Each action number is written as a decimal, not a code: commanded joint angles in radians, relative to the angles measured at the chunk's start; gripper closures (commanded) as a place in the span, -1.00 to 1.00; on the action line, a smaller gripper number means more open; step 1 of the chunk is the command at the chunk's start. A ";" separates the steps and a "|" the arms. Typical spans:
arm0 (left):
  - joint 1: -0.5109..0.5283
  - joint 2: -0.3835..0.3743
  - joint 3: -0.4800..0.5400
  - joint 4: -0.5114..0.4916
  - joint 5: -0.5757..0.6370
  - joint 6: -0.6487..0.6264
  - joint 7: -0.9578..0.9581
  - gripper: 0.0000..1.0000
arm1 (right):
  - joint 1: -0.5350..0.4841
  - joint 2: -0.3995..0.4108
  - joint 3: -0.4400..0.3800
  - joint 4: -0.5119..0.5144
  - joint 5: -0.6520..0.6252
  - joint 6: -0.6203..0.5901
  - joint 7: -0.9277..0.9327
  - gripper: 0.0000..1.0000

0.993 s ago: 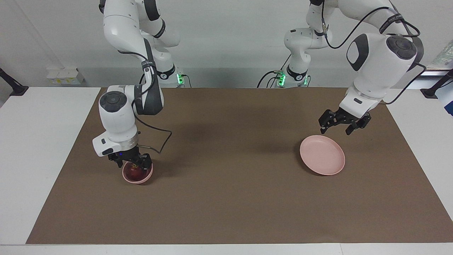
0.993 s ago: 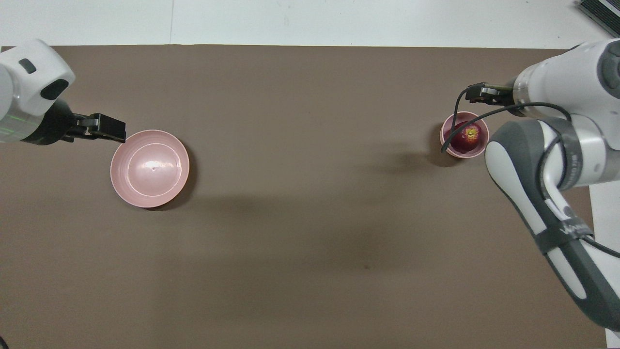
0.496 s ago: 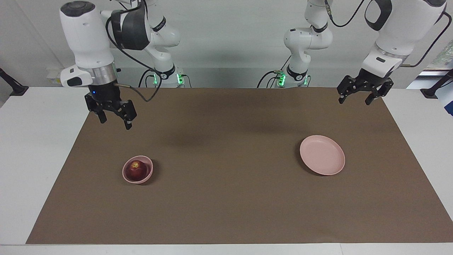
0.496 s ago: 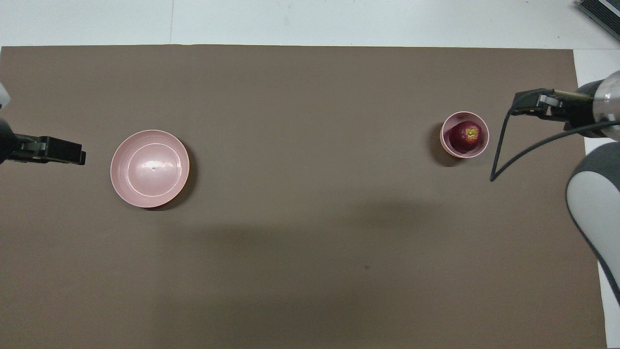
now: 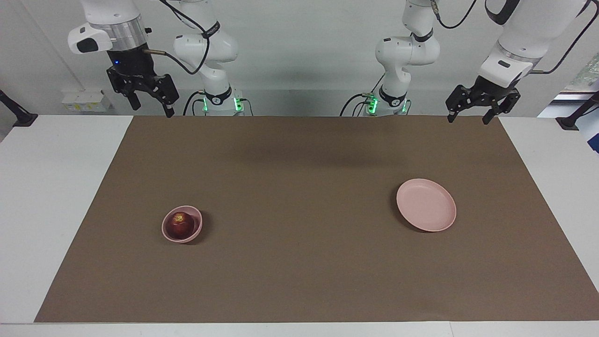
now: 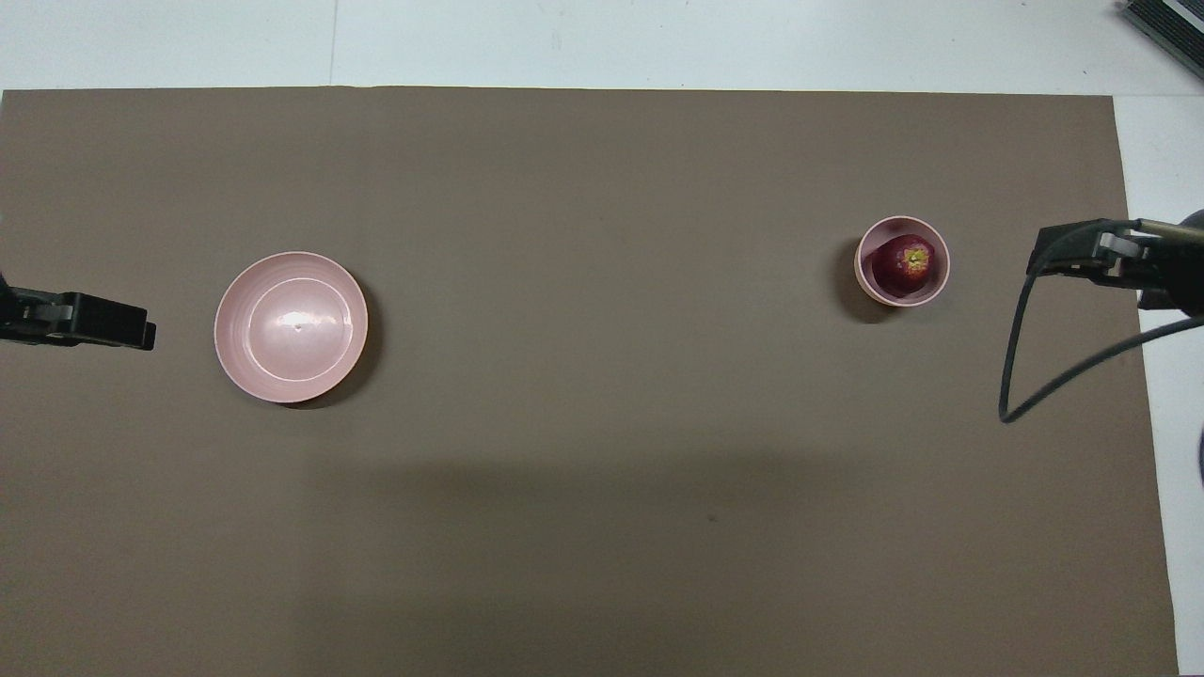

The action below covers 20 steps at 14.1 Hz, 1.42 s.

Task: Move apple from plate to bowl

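Both grippers (image 5: 149, 105) (image 5: 468, 114) hang open over brown mat (image 5: 299, 281).

apple (image 5: 180, 224) in bowl (image 5: 196, 231), plate (image 5: 426, 204) well apart toward left arm's end

Apple's sitting in the bowl, plate's bare.

You've got the small dark red apple (image 5: 179, 226) resting inside the little deep pink bowl (image 5: 199, 229), yellowish stem patch facing up and slightly toward the robots. The bowl stands upright on the brown mat toward the right arm's end of the table. Your wide, shallow pale pink plate (image 5: 426, 204) lies flat with nothing on it, well apart from the bowl, toward the left arm's end and a touch nearer to the robots.
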 commanded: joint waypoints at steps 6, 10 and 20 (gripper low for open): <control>0.006 0.006 0.021 0.033 -0.005 -0.070 0.002 -1.00 | -0.029 0.147 0.002 0.232 0.030 -0.145 -0.103 -1.00; 0.005 0.006 0.021 0.033 -0.005 -0.070 0.003 -1.00 | -0.026 0.139 0.004 0.223 0.039 -0.142 -0.105 -1.00; 0.005 0.006 0.021 0.033 -0.005 -0.071 0.003 -1.00 | -0.023 0.050 0.005 0.085 0.041 -0.130 -0.177 -1.00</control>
